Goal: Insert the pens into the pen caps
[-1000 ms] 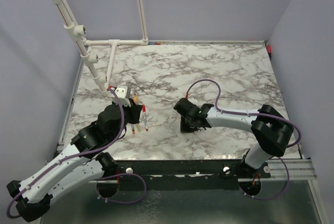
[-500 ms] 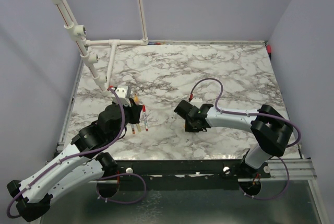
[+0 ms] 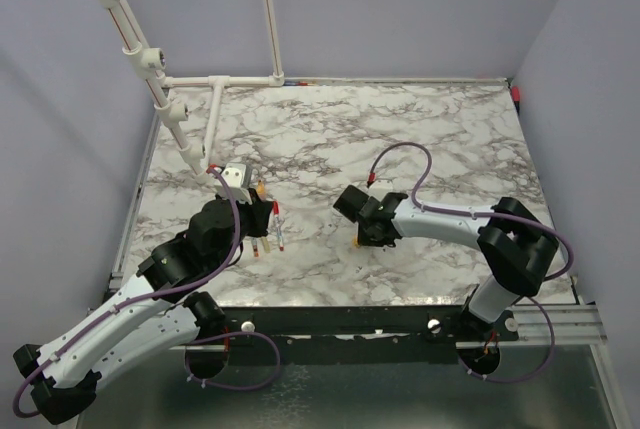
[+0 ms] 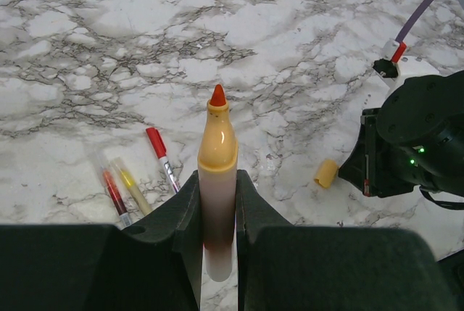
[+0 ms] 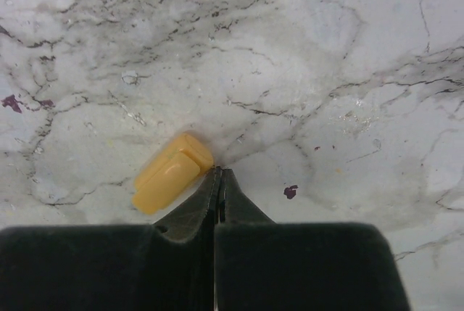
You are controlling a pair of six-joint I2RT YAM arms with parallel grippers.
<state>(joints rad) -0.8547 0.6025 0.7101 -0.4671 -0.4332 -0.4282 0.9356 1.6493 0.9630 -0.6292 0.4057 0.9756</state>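
My left gripper [image 4: 217, 206] is shut on a pen [image 4: 217, 159] with a pale barrel, a yellow-orange collar and a red-orange tip, held pointing away above the marble table. In the top view this gripper [image 3: 258, 201] hangs over the left of the table. A yellow pen cap [image 5: 172, 172] lies on the marble, and my right gripper [image 5: 219, 175] is shut and empty with its tips touching the cap's right end. The cap [image 4: 326, 173] also shows in the left wrist view, beside the right gripper [image 3: 363, 237]. Three more pens lie below the left gripper: a red-capped one [image 4: 161, 157], a red one [image 4: 114, 189] and a yellow one [image 4: 132, 186].
A white pipe frame [image 3: 215, 84] stands at the table's back left corner. Lavender-grey walls close in the marble table [image 3: 450, 139] on three sides. The right arm's purple cable [image 3: 420, 174] loops above its forearm.
The right wrist has shifted slightly rightward and its cable loop has risen; the yellow cap now peeks out by its tips. The left arm and its pen have not moved.
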